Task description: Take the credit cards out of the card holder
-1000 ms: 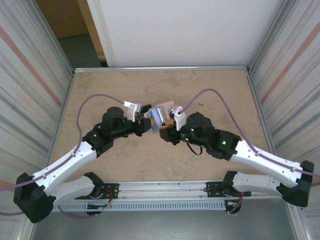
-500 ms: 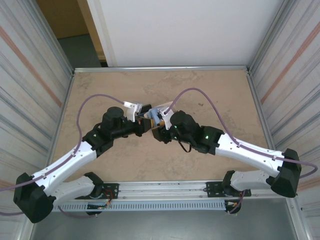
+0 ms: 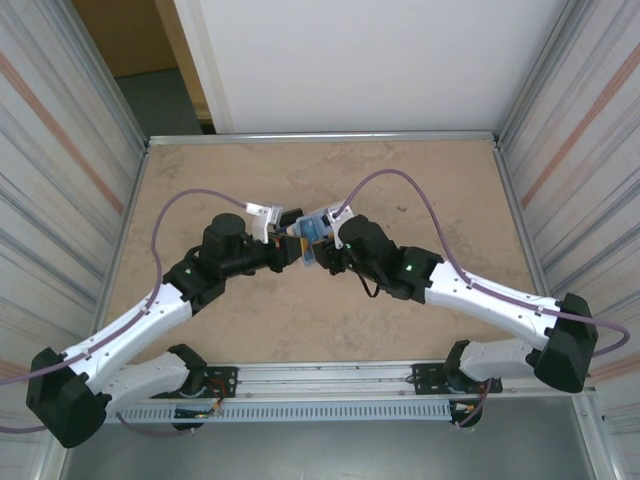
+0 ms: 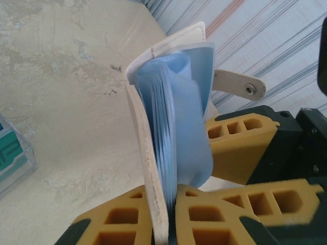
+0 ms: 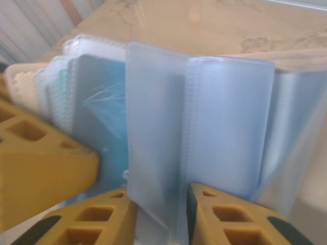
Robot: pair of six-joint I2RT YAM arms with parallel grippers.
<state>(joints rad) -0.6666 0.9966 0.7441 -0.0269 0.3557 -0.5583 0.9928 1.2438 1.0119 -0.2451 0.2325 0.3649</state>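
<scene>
Small tan folding card holder point(image 4: 173, 127) with light-blue inner sleeves, held between the 2 tools above the middle of the beige mottled table point(image 3: 420, 170).

The left tool point(image 4: 166, 204) is clenched on the holder's lower edge, so the holder stands out from the fingers with its long axis pointing away from them and its sleeves fanned open. The right tool point(image 5: 159, 196) comes from the holder's open side with 1 translucent blue sleeve point(image 5: 156, 143) between its yellow fingers. It is not pinching yet. It is the tool placed to draw a card along the holder's long axis. The neighbouring sleeves crowd that sleeve. The tan snap tab point(image 4: 237, 84) hangs beside the holder, and a teal card in a clear case point(image 4: 10, 153) lies on the table well apart from it.
</scene>
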